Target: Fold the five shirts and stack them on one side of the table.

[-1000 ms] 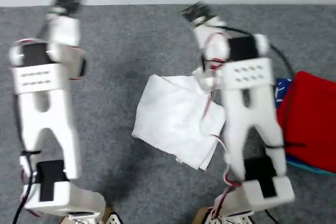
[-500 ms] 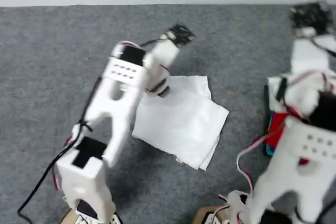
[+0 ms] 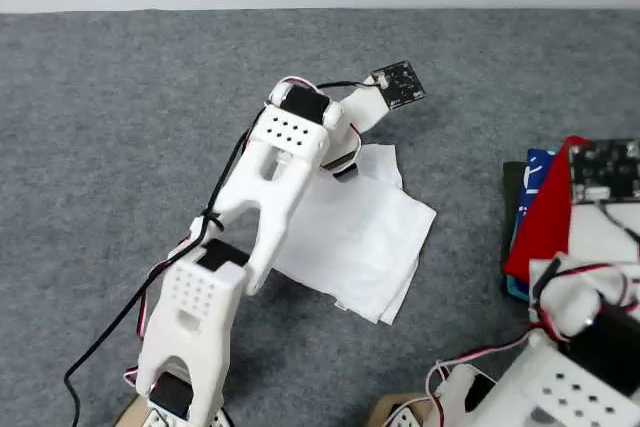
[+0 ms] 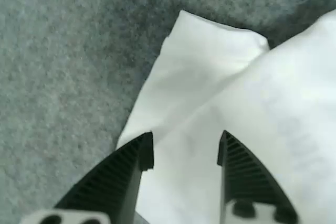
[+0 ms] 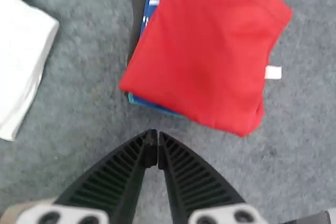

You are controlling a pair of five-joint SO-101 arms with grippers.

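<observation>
The bench point(image 3: 120, 127) was covered in a grey, felt-like surface. A folded white shirt point(image 3: 365, 237) lay flat just off centre toward 3 o'clock. Well apart from it, at the 3 o'clock edge, sat a pile point(image 3: 545, 232) of folded shirts, a red shirt point(image 5: 210, 51) on top and a blue shirt point(image 3: 536, 169) showing beneath.

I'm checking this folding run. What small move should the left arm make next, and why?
Probably lower the left gripper onto the white shirt and close on its edge. Its jaws stand open just above the cloth. That shirt lies apart from the red shirt, beside which the right gripper hangs shut, so it looks unplaced.
</observation>
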